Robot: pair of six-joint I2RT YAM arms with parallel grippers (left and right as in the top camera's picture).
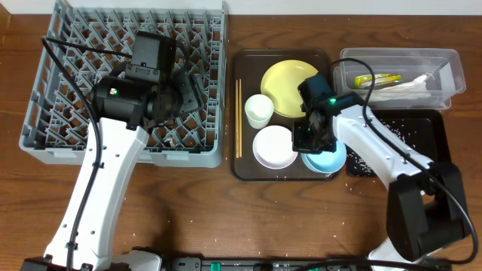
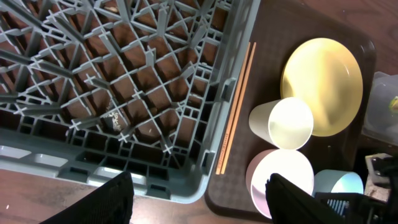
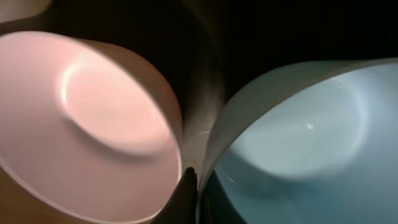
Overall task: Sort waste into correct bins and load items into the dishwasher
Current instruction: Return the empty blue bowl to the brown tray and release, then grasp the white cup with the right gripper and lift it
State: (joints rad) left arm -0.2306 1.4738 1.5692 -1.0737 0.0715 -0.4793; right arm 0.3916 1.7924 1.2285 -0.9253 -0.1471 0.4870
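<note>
My right gripper (image 1: pixel 309 135) is shut on the left rim of the light blue bowl (image 1: pixel 333 158), which sits at the front right of the brown tray. In the right wrist view its dark fingertips (image 3: pixel 186 196) pinch that thin rim, with the blue bowl (image 3: pixel 311 137) to the right and the white bowl (image 3: pixel 93 118) to the left. The yellow plate (image 1: pixel 286 83), white cup (image 1: pixel 258 111), white bowl (image 1: pixel 275 147) and chopsticks (image 1: pixel 239 117) lie on the tray. My left gripper (image 2: pixel 199 205) hangs open and empty above the front right corner of the grey dishwasher rack (image 1: pixel 75 45).
The brown serving tray (image 1: pixel 248 172) stands between the rack and the bins. The clear tub (image 1: pixel 444 64) at the back right holds the green-and-orange wrapper (image 1: pixel 376 78) and white scraps (image 1: pixel 410 89). The black tray (image 1: pixel 425 124) in front of it holds scattered rice (image 1: pixel 399 137).
</note>
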